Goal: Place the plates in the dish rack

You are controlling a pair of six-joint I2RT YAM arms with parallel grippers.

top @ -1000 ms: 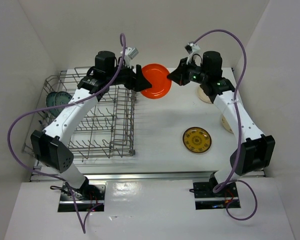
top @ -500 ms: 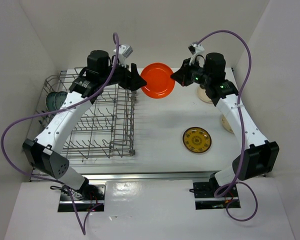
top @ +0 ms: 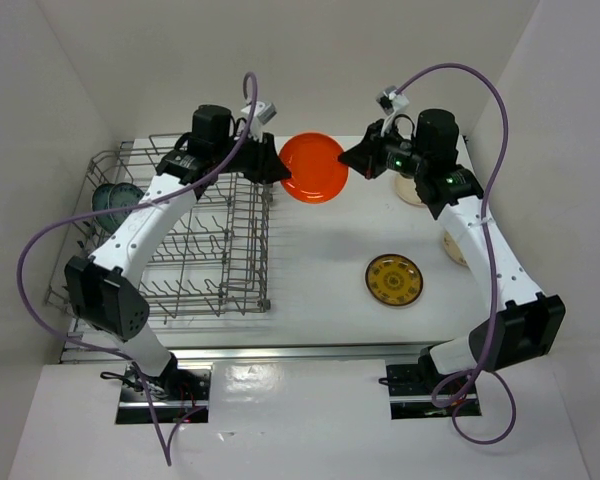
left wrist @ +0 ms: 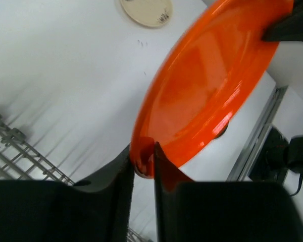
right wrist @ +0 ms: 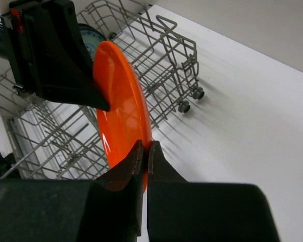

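An orange plate (top: 314,167) hangs on edge above the table, just right of the dish rack (top: 180,240), and both grippers hold it. My left gripper (top: 277,170) is shut on its left rim; in the left wrist view the rim sits pinched between the jaws (left wrist: 144,159). On the opposite rim my right gripper (top: 352,165) is shut, its tips clamping the plate's edge (right wrist: 145,151). A blue-green plate (top: 115,198) stands in the rack's far left end. A yellow-brown plate (top: 394,279) lies flat on the table.
Two cream plates (top: 410,190) (top: 453,247) lie by the right arm, partly hidden under it. White walls close in the table at the back and both sides. The rack's wheeled corner (right wrist: 189,98) stands close below the held plate.
The left gripper's jaws, open beside the orange plate a second ago, have closed onto its rim. The right gripper kept its hold, and the plate shifted slightly.
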